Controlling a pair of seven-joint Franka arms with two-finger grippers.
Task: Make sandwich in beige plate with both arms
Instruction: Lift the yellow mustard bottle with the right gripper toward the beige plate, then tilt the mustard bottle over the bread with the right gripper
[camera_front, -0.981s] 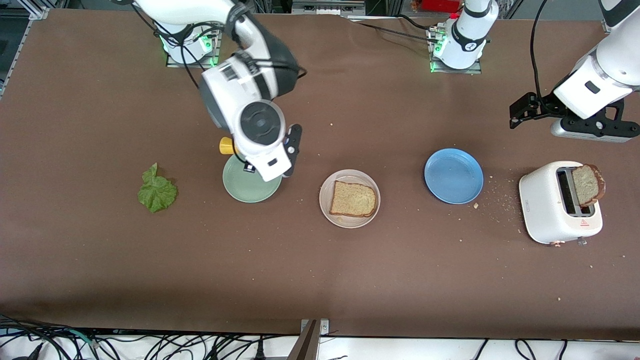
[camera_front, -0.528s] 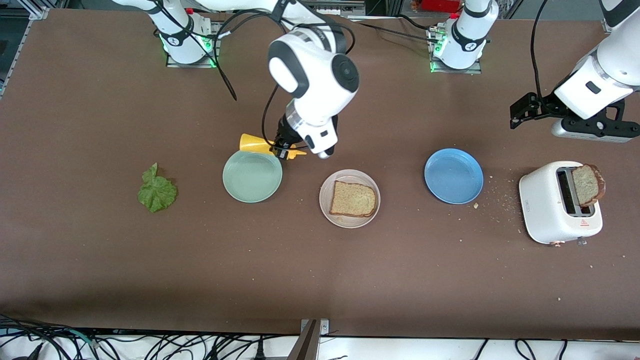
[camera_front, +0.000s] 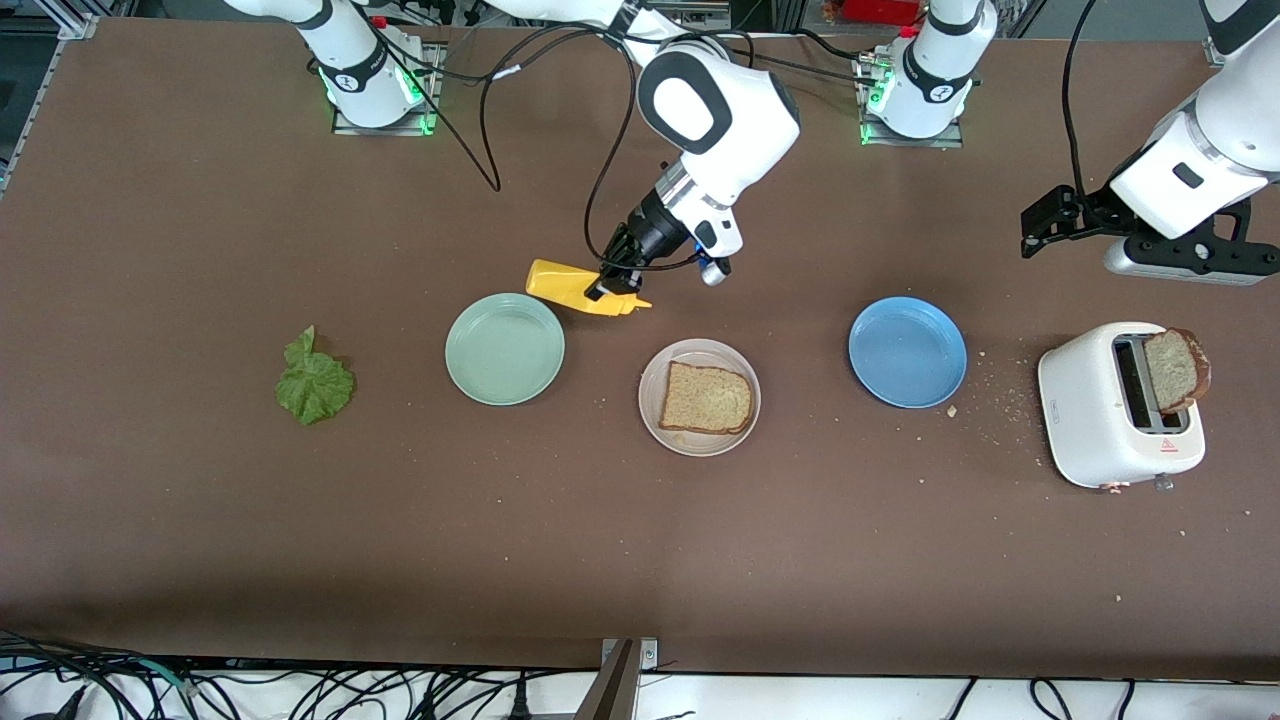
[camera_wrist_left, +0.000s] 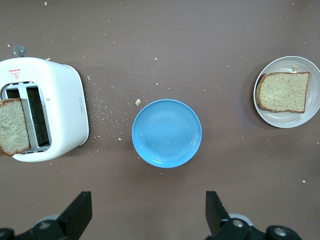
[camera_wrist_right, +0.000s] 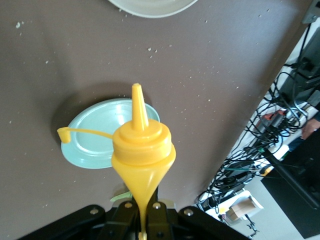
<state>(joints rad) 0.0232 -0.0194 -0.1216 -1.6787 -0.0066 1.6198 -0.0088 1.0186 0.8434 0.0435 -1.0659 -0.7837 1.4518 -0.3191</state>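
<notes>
**Mustard bottle almost over the bread**

So the right gripper (camera_front: 607, 285) was clamped tight on a yellow squeeze bottle (camera_front: 585, 289), carrying it in the air on its side, over the bare table between the mint-green plate (camera_front: 505, 349) and the beige plate (camera_front: 699, 397). The bottle's long axis ran roughly nine-to-three on the clock as seen from the front camera, nozzle at the three o'clock end, cap flipped off and dangling on its strap. From the nozzle, the beige plate with its one slice of bread (camera_front: 706, 398) sat at about four or five o'clock, close by. I'd guess the next move hangs on that: slide on toward the plate and tip the nozzle down.

Compared with a second before, the change was big. Back then the arm was bunched over the green plate with only a bit of yellow showing; half a second later the bottle had cleared the plate's edge, and by now it had swung further toward the beige one, arm stretched out.

The left gripper (camera_front: 1040, 222) waited with fingers apart, up over the left arm's end of the table, above the toaster (camera_front: 1100, 410) with a slice (camera_front: 1176, 370) poking out. The lettuce leaf (camera_front: 314, 382) lay untouched at the right arm's end. Blue plate (camera_front: 907, 351) had nothing on it.
</notes>
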